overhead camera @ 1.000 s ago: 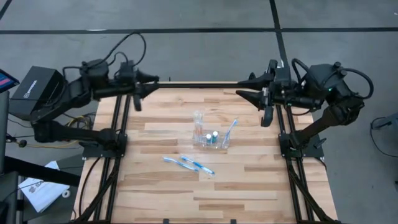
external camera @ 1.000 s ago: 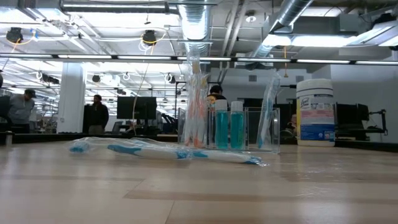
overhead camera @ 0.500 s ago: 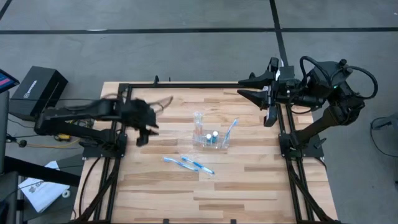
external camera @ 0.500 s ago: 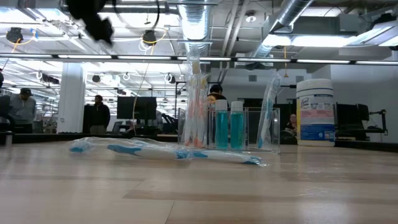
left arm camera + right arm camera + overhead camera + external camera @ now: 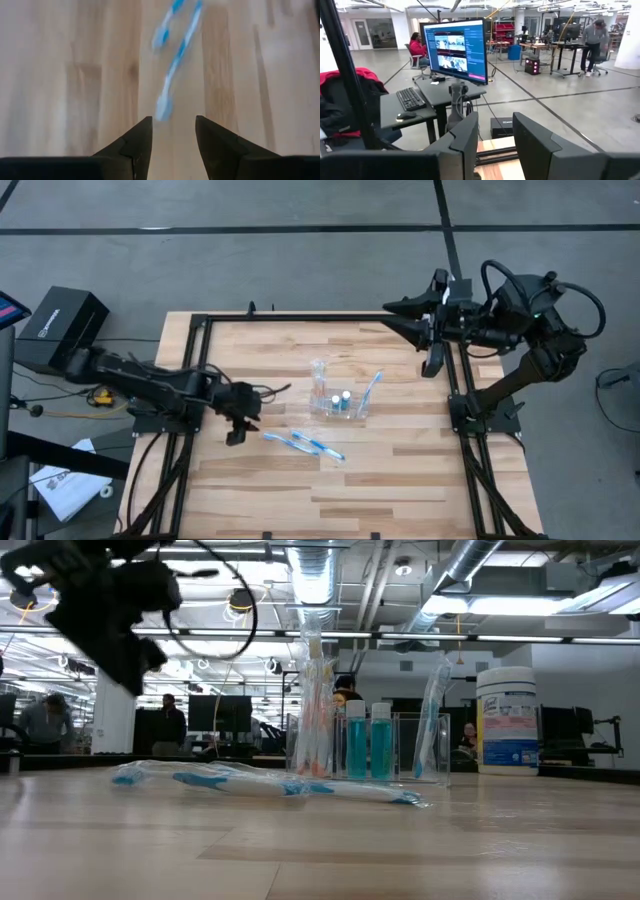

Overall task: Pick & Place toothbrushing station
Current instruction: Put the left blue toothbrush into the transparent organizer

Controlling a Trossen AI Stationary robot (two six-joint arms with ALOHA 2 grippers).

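Observation:
The toothbrushing station (image 5: 338,402), a small clear plastic holder, stands by its base on the wooden table's middle. It holds two teal bottles (image 5: 365,740) and upright toothbrushes. Two loose blue toothbrushes (image 5: 303,443) lie flat on the table nearer the front. My left gripper (image 5: 238,425) hangs low and to the left of the loose toothbrushes (image 5: 175,60), slanting down, open with nothing between its fingers. My right gripper (image 5: 395,320) stays high at the table's far right corner, level and open, and its wrist view (image 5: 495,120) looks out into the room.
A big white blue-labelled canister (image 5: 507,720) stands to the right behind the station. A black box (image 5: 60,325) sits off the table's left side. Black frame rails (image 5: 190,430) run along both table sides. Bare wood lies along the near edge. People stand in the room beyond.
My left gripper has dropped from high at the far left corner toward the table's near edge and down. It has tipped from level to slanting downward and now hangs just left of the loose toothbrushes. Nothing on the table has moved.

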